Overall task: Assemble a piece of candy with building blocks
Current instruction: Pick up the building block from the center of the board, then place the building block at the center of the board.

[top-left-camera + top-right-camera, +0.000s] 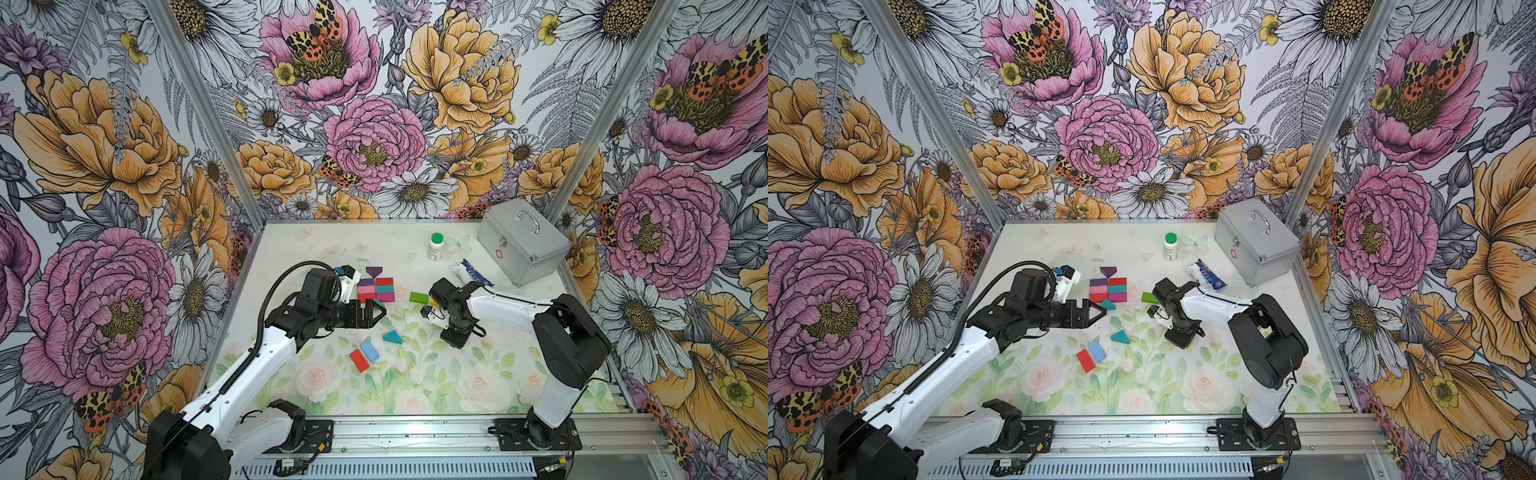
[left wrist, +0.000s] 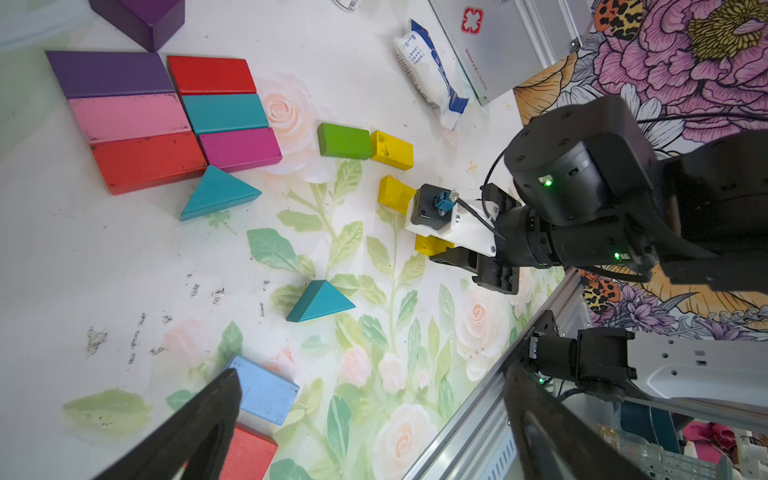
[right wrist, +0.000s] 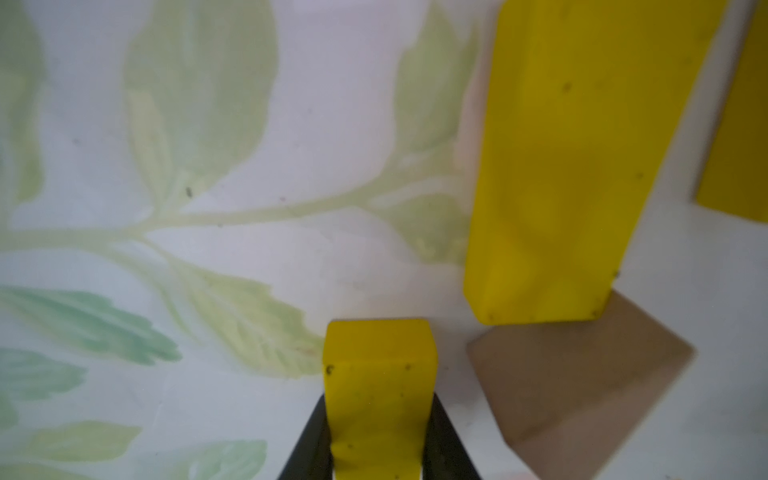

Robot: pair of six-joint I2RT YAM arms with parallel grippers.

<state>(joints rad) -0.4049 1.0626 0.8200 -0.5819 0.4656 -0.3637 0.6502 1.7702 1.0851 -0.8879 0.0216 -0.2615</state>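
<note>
— Gripping anything, the right gripper (image 3: 380, 419)?

— Yes. In the right wrist view its two black jaws press against the sides of a small yellow painted rectangular block (image 3: 380, 374), held end-on between them. Whether that block has left the floral table mat (image 1: 457, 374), I cannot tell.

— What lies round it?

— A second yellow block (image 3: 582, 166) lies flat just beside it, one end overlapping the corner of a tan flat block (image 3: 582, 374). Farther off, a third yellow block (image 2: 391, 148) sits end to end with a green rectangular block (image 2: 344, 141).

— And the left gripper (image 1: 371, 312)?

— Jaws spread wide, nothing between them. It hovers at the near edge of the assembled group, its tip just beside a teal triangular block (image 1: 1108, 304).

— Describe the group.

— Two columns, pressed together. On the left arm's side are a purple rectangle (image 2: 110, 75), a pink rectangle (image 2: 129, 116) and a red rectangle (image 2: 147, 162). Alongside are a second red rectangle (image 2: 212, 75), a teal rectangle (image 2: 224, 112) and a magenta rectangle (image 2: 241, 147). A purple triangle (image 2: 141, 18) points into the far end, and the teal triangular block touches the near end.

— Any strays?

— A loose teal triangle (image 1: 392, 337) lies apart, nearer the arms' bases. Beyond it, a light blue rectangle (image 1: 369, 351) and a loose red rectangle (image 1: 359, 360) lie side by side, touching.
</note>
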